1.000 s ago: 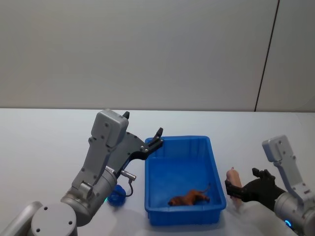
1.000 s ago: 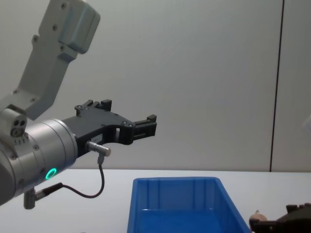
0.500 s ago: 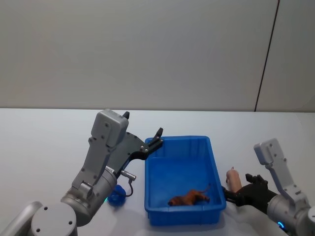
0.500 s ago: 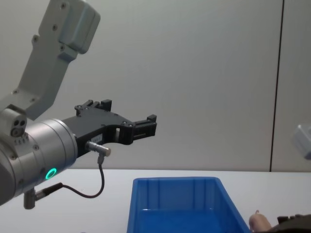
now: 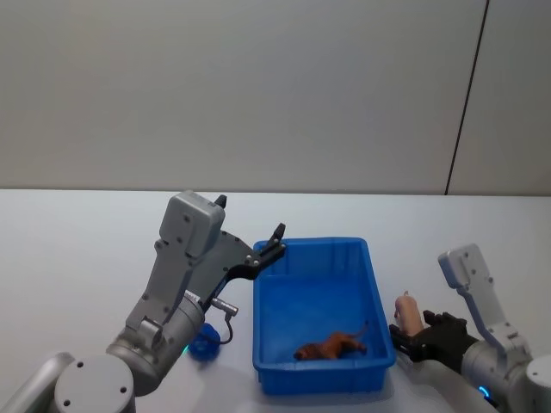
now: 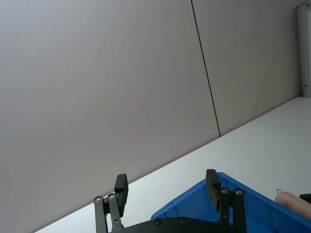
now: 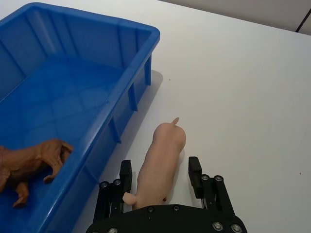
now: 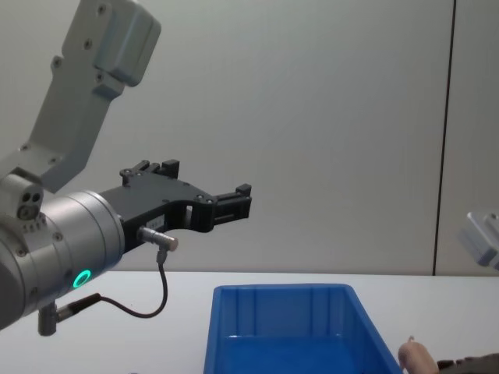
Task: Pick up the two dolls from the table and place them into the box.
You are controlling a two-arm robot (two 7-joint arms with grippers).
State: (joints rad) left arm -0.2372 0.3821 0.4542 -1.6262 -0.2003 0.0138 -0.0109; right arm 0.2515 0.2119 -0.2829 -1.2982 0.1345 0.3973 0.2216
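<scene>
The brown doll lies inside the blue box, near its front wall; the right wrist view also has it. Just right of the box, the pale pink doll lies on the white table. My right gripper is open low over the table, one finger on each side of the pink doll, with small gaps showing. My left gripper hangs open and empty above the box's far left corner; its fingers stand wide apart.
A small blue object sits on the table beside my left arm, left of the box. A grey wall with a dark vertical seam stands behind the table. Bare tabletop stretches right of the pink doll.
My right arm has shifted toward the box and sunk lower, bringing its gripper around the pink doll. The dolls, the box and my left arm have stayed put.
</scene>
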